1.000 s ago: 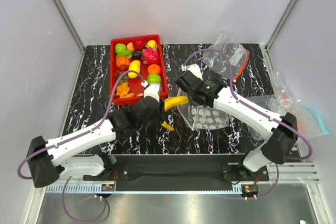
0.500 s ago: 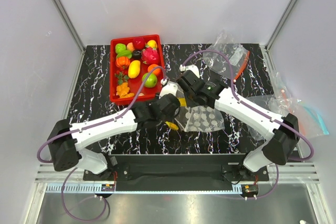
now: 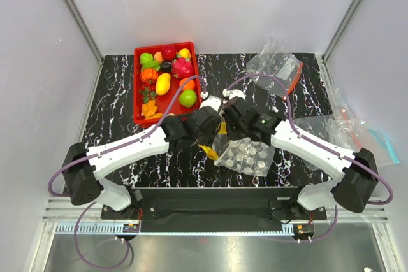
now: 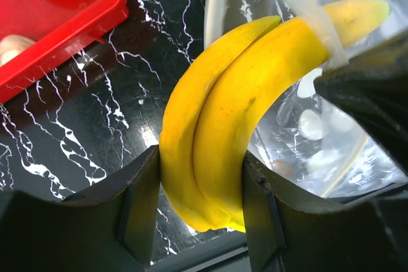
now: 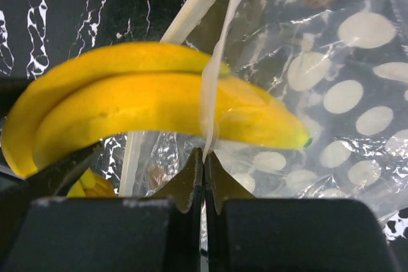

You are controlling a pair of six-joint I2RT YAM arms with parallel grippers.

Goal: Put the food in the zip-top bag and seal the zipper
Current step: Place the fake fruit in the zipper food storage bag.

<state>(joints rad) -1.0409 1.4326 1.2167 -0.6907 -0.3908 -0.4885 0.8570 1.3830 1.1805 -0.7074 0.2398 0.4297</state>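
My left gripper [image 4: 201, 189] is shut on the yellow banana bunch [image 4: 236, 100], holding it near its lower end. The banana's far tip pokes into the open mouth of the dotted clear zip-top bag [image 4: 306, 125]. My right gripper [image 5: 204, 157] is shut on the bag's whitish zipper strip [image 5: 213, 74] and holds one lip up across the banana [image 5: 140, 103]. In the top view both grippers meet at the bag's mouth [image 3: 223, 122], and the bag [image 3: 248, 156] hangs from my right gripper. The green apple [image 3: 187, 98], the orange [image 3: 189, 83] and the yellow oval fruit [image 3: 163, 83] lie in the red tray [image 3: 138, 87].
The tray also holds a pink dragon fruit [image 3: 183, 66] and other toy food. The small yellow piece [image 3: 207, 151] by the bag is the lower end of the held banana bunch. A clear bag with an orange-red zipper [image 3: 275, 67] lies at the back right, and more clear bags [image 3: 331, 125] at the right edge.
My left gripper has carried the banana right, from beside the tray to the bag's mouth. My right gripper has shifted the bag nearer and leftward, still holding its lip.
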